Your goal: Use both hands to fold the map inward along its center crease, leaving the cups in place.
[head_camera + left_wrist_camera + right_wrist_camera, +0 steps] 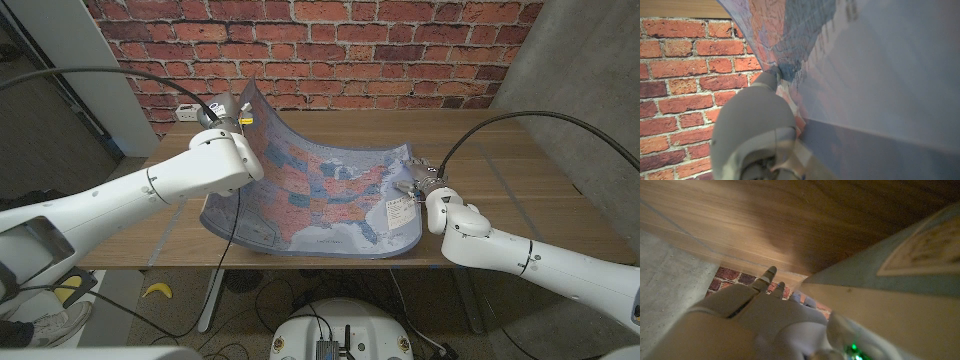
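A printed map of the United States (320,195) lies on the wooden table (520,160). Its left side is raised and curls upward toward the brick wall. My left hand (225,112) holds that raised edge high above the table; in the left wrist view the left hand (757,125) pinches the edge of the map (880,75) between its fingers. My right hand (420,182) is at the map's right edge beside the white legend box. In the right wrist view the right hand (760,315) is open beside the slightly lifted edge of the map (900,280).
A white power strip (185,110) sits at the table's back left corner by the brick wall. Black cables run along both arms. Bare tabletop (765,220) stretches right of the map. A yellow object (155,290) lies on the floor, left.
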